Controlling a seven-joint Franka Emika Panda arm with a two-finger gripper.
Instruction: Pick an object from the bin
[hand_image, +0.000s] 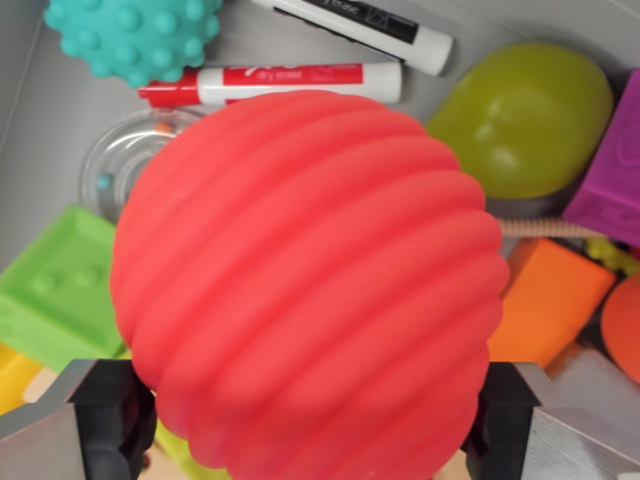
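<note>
Fingers (115, 415) sit wide apart, pressed on either side of the red ball (305, 280), so you've got it held over the bin (25, 60). Next, I'd say lift straight up.

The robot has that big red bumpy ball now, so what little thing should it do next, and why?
Probably lift straight up a little. The red ridged ball sits between the two jaws, which press on its sides, so it looks gripped. Below it the bin is crowded: a green block, an orange block and a red marker lie close by, so moving sideways might bump them.
</note>
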